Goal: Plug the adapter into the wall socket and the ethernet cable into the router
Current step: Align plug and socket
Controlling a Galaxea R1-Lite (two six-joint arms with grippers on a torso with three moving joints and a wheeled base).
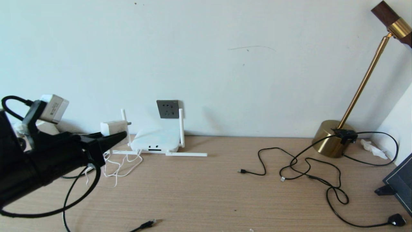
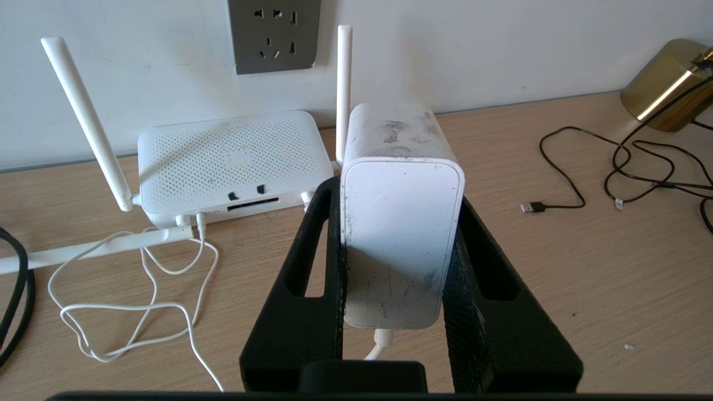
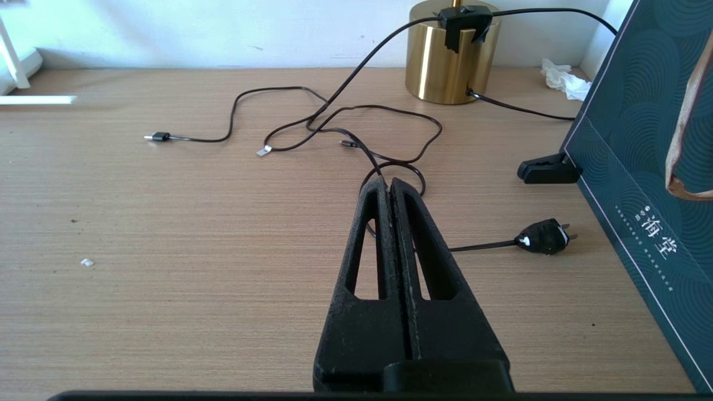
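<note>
Black ethernet cable (image 1: pixel 146 224) lies at the near desk edge, its clip connector free. Above the left side, the left gripper (image 2: pixel 398 245) pinches the white adapter (image 2: pixel 401 217) between its jaws, off the desk, left of the router (image 1: pixel 157 140) and the grey wall socket (image 1: pixel 168 109) on the wall behind it. Over the right side, the right gripper (image 3: pixel 391 186) hangs with jaws pressed together near the brass lamp base (image 3: pixel 448 61).

Router (image 1: pixel 156 140) antennas (image 1: pixel 181 127) flank the wall socket (image 1: pixel 168 109) — front clear.
</note>
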